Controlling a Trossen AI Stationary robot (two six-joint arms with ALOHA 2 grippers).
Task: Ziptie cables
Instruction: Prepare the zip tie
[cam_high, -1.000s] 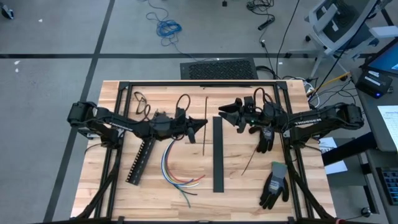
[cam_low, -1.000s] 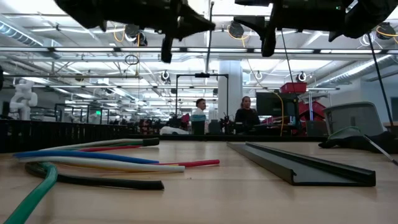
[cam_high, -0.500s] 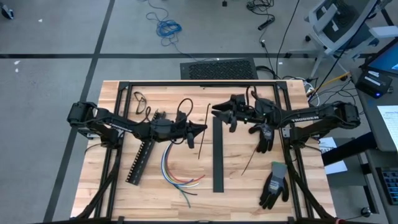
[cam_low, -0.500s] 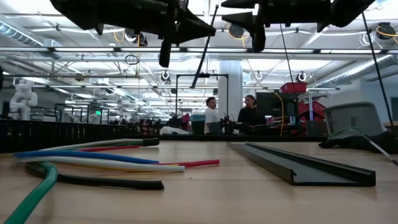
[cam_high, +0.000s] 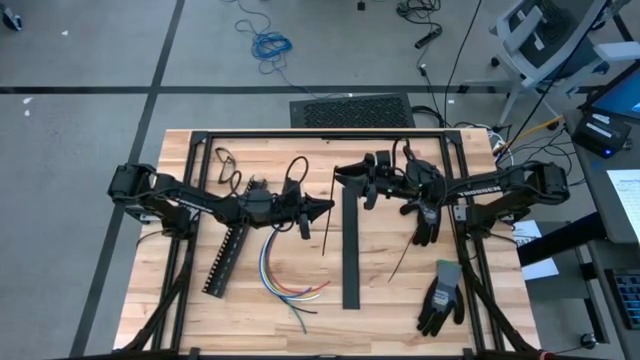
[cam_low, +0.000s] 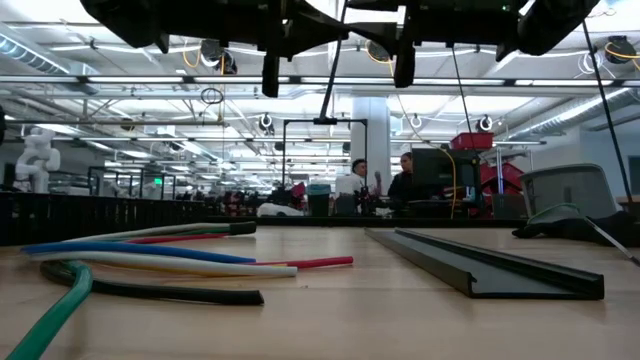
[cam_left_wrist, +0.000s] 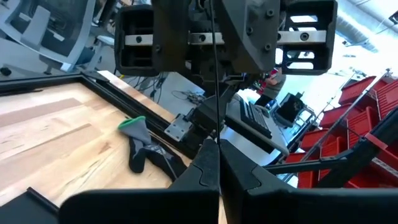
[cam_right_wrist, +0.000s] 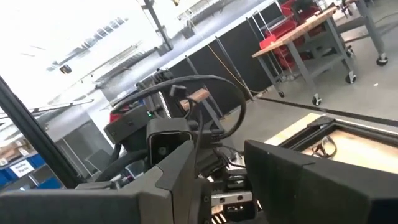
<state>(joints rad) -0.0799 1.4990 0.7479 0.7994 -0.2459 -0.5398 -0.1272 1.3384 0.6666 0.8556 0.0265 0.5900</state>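
The cables (cam_high: 272, 265), several coloured wires, lie flat and fanned on the wooden table, near the front in the low view (cam_low: 150, 250). My left gripper (cam_high: 326, 207) is raised at the table's middle, shut on a thin black zip tie (cam_high: 324, 235). The tie also shows in the low view (cam_low: 328, 80). My right gripper (cam_high: 353, 183) is open and faces the left one from the right. The tie's far part rises between its fingers in the left wrist view (cam_left_wrist: 214, 37). Whether they touch it I cannot tell. My left gripper pinches the zip tie between its two fingertips, roughly at mid-length (cam_left_wrist: 218, 138). The fingers come level from the table's left and lie across the tie. The tie is lifted clear of the table and slanted, with one end (cam_low: 322, 118) reaching below the fingers.
A long black channel (cam_high: 350, 250) lies right of the cables and a perforated black strip (cam_high: 225, 258) left of them. Two gloves (cam_high: 427, 222) (cam_high: 440, 295) and a second zip tie (cam_high: 402, 255) lie at the right. People (cam_low: 360, 185) stand in the room beyond.
My right gripper has moved toward the table's left, closing in on the left gripper and the zip tie. The held tie has tipped from nearly straight to slanted.
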